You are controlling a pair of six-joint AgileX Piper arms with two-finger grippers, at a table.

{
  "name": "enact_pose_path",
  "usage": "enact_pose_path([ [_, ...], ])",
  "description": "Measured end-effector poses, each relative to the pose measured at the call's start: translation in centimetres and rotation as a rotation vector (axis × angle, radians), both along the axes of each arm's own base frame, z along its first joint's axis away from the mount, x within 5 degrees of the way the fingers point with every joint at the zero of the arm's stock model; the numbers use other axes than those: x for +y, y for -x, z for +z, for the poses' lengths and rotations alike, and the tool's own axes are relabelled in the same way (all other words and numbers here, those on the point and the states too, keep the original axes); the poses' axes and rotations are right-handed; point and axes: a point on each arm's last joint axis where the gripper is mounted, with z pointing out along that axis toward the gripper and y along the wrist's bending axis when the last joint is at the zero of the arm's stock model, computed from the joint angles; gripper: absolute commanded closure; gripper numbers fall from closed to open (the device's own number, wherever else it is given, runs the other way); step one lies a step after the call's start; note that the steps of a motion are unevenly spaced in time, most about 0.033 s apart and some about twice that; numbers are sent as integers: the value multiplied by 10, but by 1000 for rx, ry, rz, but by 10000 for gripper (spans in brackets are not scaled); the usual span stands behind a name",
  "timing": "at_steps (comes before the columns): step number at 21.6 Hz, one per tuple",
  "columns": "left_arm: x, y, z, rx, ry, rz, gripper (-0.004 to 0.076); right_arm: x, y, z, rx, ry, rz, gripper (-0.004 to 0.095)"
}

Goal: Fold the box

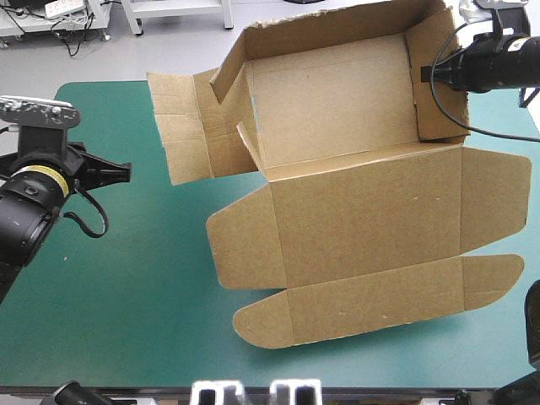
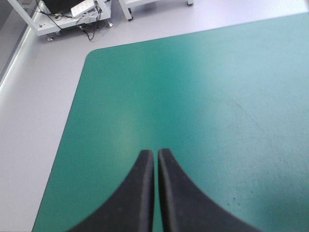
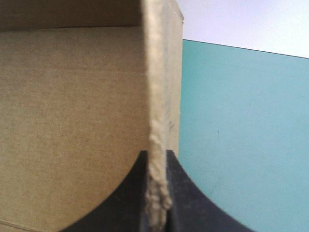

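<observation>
Box of brown board fills the frame's centre and upper right on the counter, right hand clamped on its raised wall; left hand pressed together, empty. Likely light, stiff, best gripped at wall edges.

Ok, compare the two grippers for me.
The left gripper is shut on nothing; the right gripper is shut on a raised side wall of the box. The left hangs over bare cover, clear of the box; the right touches it. Both have black fingers.
</observation>
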Motion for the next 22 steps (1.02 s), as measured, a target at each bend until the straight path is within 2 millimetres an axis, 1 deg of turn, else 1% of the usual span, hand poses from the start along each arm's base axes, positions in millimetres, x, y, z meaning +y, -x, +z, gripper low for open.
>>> enact_pose_path([
  [3, 14, 0, 4, -44, 75, 43, 710, -3, 0, 0, -1, -7, -6, 932],
  [5, 17, -5, 2, -24, 162, 10, 710, -3, 0, 1, -5, -5, 2, 932],
  [8, 20, -32, -18, 115, 257, -98, 710, -3, 0, 1, -6, -4, 3, 932],
  [10, 29, -55, -34, 186, 296, -118, 710, -2, 0, 1, -8, -14, 9, 932],
  [12, 48, -76, -50, 234, 365, -96, 710, 0, 1, 2, -11, -37, 23, 932],
  [13, 60, -90, -61, 257, 449, -97, 710, 2, 1, 3, -13, -53, 32, 932],
  [15, 75, -106, -74, 262, 585, -131, 710, 3, 1, 4, -15, -70, 42, 932],
  [17, 81, -118, -86, 266, 691, -186, 710, 4, 1, 4, -16, -76, 46, 932],
  [19, 82, -129, -96, 281, 774, -236, 710, 4, 1, 4, -16, -79, 47, 932],
  [22, 76, -149, -114, 309, 973, -364, 710, 5, 2, 5, -17, -95, 55, 932],
])
